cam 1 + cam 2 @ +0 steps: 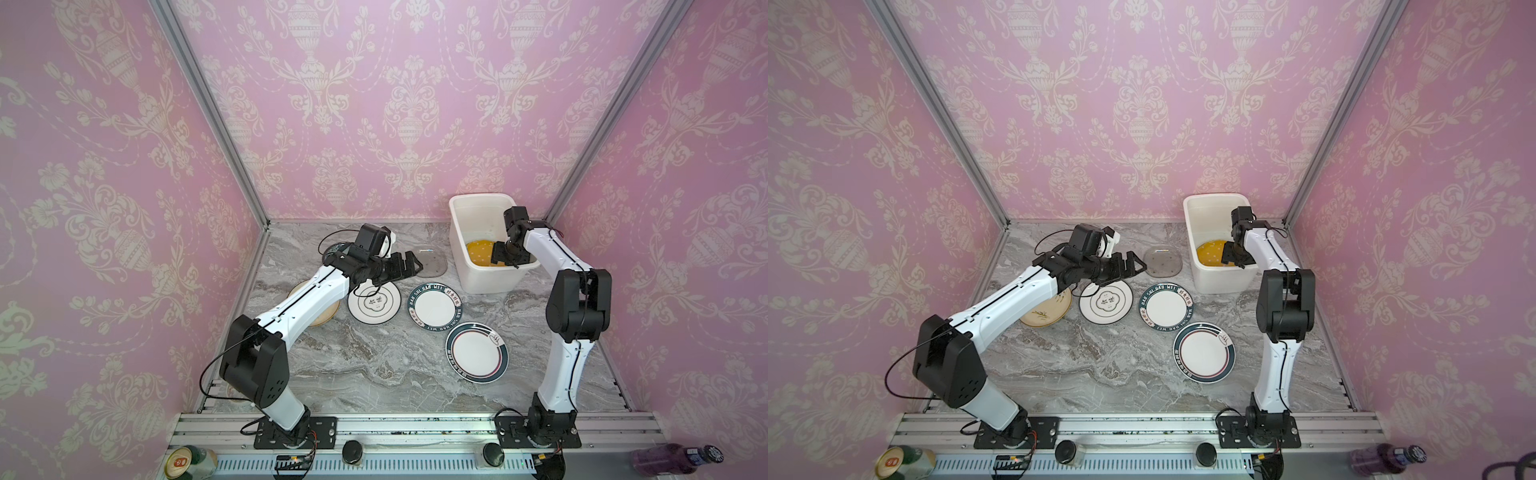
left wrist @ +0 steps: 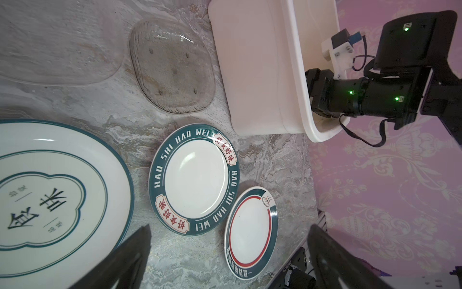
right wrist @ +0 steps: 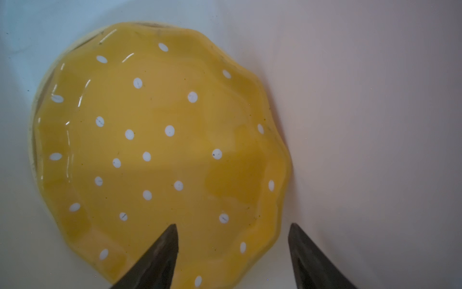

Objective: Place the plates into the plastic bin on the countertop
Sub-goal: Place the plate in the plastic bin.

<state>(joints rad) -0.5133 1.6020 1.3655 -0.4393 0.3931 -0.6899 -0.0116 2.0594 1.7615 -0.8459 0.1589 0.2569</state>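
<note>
Pink wallpaper with pale urn patterns closes in a grey marbled desk. At its back right corner stands the white bin, and a yellow plate with white dots lies inside it on the bottom. The right hand reaches down into the bin just above that plate. Its fingers are spread apart and grip nothing: one hangs over the plate, the other beyond the plate's wavy rim.

The left hand hovers over the middle of the desk, spread wide and empty. Below it lies a white plate with a cloud emblem. Next come a plate with a lettered dark rim and, nearer the front, a plate with a red ring. A smoky glass plate lies just beside the bin, and a clear glass plate lies near it. A cream plate sits partly under the left arm.
</note>
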